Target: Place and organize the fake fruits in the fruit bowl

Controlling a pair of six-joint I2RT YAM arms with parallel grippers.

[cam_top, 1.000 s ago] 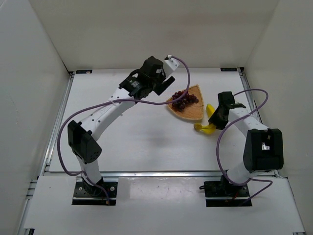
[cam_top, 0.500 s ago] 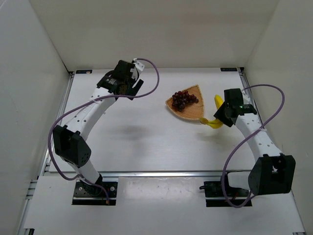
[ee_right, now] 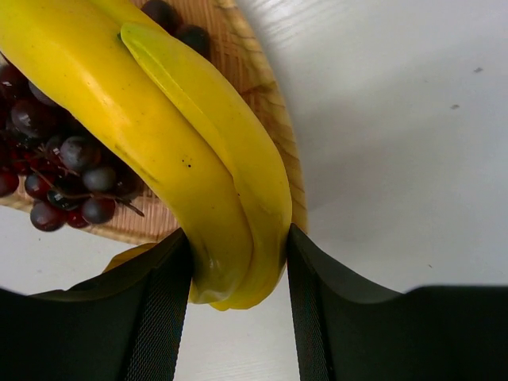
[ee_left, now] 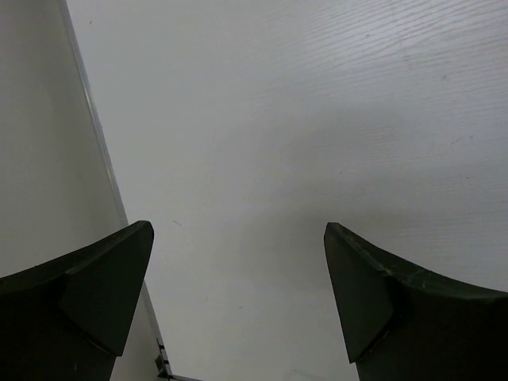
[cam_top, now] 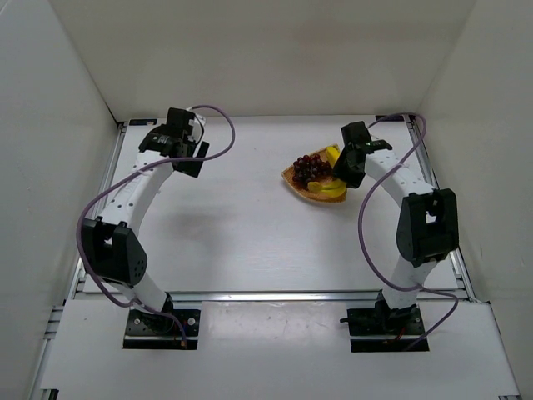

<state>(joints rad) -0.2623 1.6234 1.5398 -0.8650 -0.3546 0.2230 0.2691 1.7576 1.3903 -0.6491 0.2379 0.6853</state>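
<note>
The tan wicker fruit bowl (cam_top: pixel 298 180) sits right of the table's middle, with dark red-purple grapes (cam_top: pixel 310 168) in it. My right gripper (cam_top: pixel 343 175) is shut on the yellow bananas (cam_top: pixel 331 188) and holds them over the bowl's right part. In the right wrist view the bananas (ee_right: pixel 171 135) sit between my jaws, over the grapes (ee_right: pixel 55 163) and the bowl (ee_right: pixel 266 91). My left gripper (cam_top: pixel 193 160) is open and empty at the far left of the table; its wrist view shows bare table between the fingers (ee_left: pixel 103 286).
White walls close in the table on three sides. A metal rail (cam_top: pixel 98 200) runs along the left edge, and another (cam_top: pixel 433 183) along the right.
My right gripper has carried the bananas left and away from me, from beside the bowl to over it. My left arm has drawn back from the bowl to the far left.
</note>
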